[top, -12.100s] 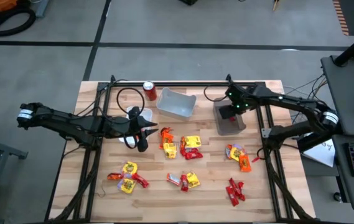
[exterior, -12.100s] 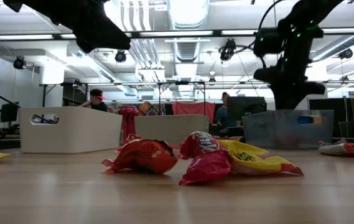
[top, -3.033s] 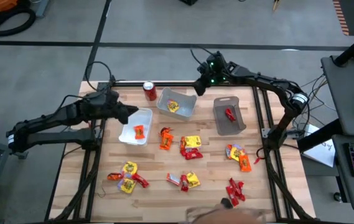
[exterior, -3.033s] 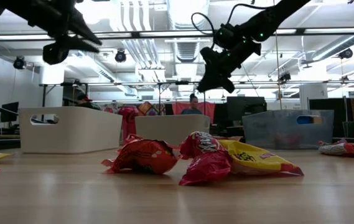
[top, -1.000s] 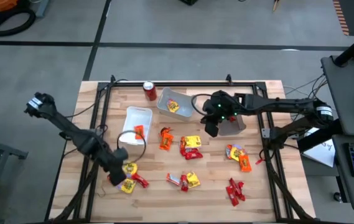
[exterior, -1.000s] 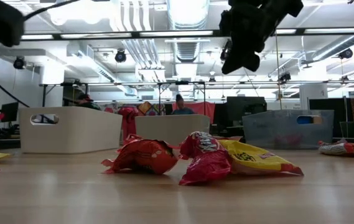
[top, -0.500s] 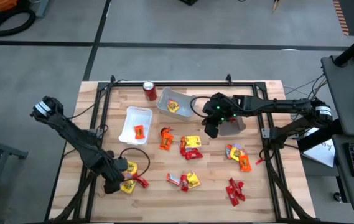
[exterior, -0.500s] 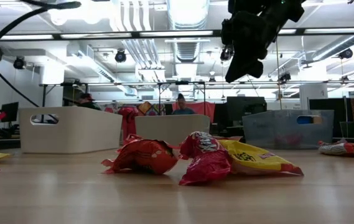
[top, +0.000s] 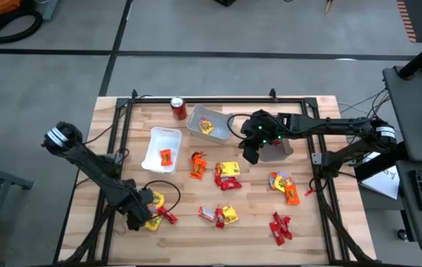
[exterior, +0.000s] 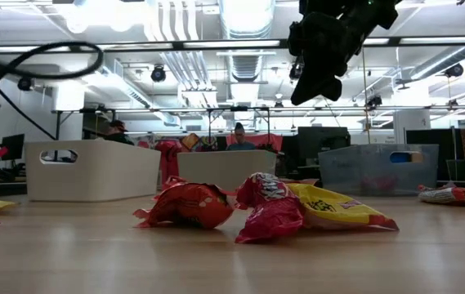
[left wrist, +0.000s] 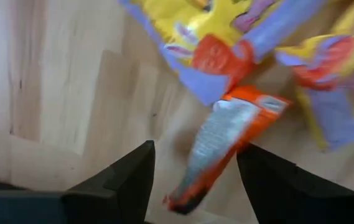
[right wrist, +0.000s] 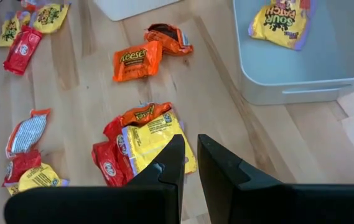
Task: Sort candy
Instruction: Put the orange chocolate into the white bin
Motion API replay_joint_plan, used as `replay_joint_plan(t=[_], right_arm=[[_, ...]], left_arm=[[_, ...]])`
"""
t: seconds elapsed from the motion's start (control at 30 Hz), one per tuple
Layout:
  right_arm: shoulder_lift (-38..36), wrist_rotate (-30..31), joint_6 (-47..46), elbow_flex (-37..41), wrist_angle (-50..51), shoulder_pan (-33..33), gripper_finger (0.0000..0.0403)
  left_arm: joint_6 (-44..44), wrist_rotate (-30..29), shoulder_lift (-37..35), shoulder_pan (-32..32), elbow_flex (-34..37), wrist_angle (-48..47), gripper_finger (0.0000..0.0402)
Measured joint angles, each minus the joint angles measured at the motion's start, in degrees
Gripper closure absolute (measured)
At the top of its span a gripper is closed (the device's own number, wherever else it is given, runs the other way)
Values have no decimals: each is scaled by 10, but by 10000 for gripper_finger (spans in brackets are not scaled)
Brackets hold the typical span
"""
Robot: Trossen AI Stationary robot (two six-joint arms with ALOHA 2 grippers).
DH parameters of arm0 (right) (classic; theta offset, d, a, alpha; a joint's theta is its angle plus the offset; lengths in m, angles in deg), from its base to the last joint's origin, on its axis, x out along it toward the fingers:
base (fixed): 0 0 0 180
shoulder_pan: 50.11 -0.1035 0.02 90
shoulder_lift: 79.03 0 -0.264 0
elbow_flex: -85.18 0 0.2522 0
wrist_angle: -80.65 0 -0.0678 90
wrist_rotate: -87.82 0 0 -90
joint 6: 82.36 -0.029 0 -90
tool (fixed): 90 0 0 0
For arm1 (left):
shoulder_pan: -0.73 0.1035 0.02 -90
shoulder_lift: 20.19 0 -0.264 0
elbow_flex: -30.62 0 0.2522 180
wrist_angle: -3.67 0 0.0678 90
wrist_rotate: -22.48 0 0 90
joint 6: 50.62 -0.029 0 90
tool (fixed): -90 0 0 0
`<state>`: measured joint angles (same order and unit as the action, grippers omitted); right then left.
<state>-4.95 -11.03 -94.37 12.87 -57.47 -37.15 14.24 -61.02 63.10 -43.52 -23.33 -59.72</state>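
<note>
Left gripper (left wrist: pixel 192 168) straddles an orange-wrapped sweet (left wrist: pixel 223 149) at the bench's (top: pixel 322 230) near-left edge.

Its fingers stand wide around the sweet, apparently for a pick, holding nothing yet. Farther back, loose candy (top: pixel 225 174) lies in about six small clusters mid-bench. Beyond, the right gripper (top: pixel 249 154) hovers nearly closed and empty beside three bins (top: pixel 218 130), each holding one sweet.

Robotics lab, exposed ceiling ducts (exterior: pixel 244 33), monitors (exterior: pixel 318 139), people at desks behind wooden table (top: pixel 307 215)
</note>
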Motion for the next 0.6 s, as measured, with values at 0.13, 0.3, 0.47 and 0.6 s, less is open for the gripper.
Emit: replay_joint_plan(t=[0.13,0.3,0.47,0.6], right_arm=[[0,0,0,0,0,0,367],[0,0,0,0,0,-3,367],[0,-1,6,0,-1,-9,367],[0,0,20,1,-5,-16,367]], left_arm=[[-5,0,12,0,3,6,207],[-18,1,13,-3,3,12,276],[-17,0,1,-6,3,9,376],[-14,0,-27,-6,2,8,380]])
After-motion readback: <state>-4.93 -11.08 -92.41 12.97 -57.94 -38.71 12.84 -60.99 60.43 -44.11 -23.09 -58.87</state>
